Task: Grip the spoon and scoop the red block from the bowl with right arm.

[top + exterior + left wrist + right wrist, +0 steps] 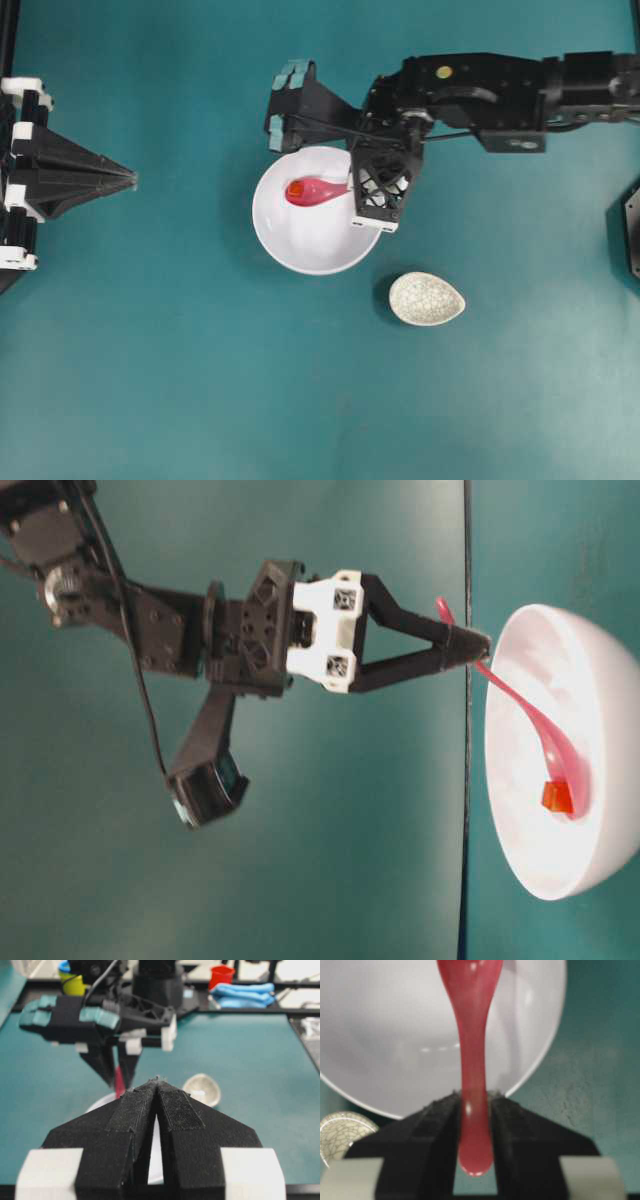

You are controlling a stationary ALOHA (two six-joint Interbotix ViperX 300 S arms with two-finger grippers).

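A: What takes up the most room?
B: The teal table (pixel 150 380), then the right arm (pixel 500 90), reaching in from the upper right of the overhead frame.

A: And the left side?
B: The left gripper (pixel 132 180) sits at the left edge, jaws pressed together, nothing between them, well apart from the dishes.

A: Where's the bowl?
B: The bowl (pixel 300 250) is just left of centre overhead. A small crackle-patterned dish (pixel 427 299) lies near it, to its lower right.

A: The right gripper?
B: The right gripper (pixel 474 1125) is at the bowl's right rim, jaws clamped on the spoon (pixel 315 191) by its handle.

A: And the scoop?
B: Inside the bowl, toward its upper left. The red block (pixel 556 797) lies in the scoop.
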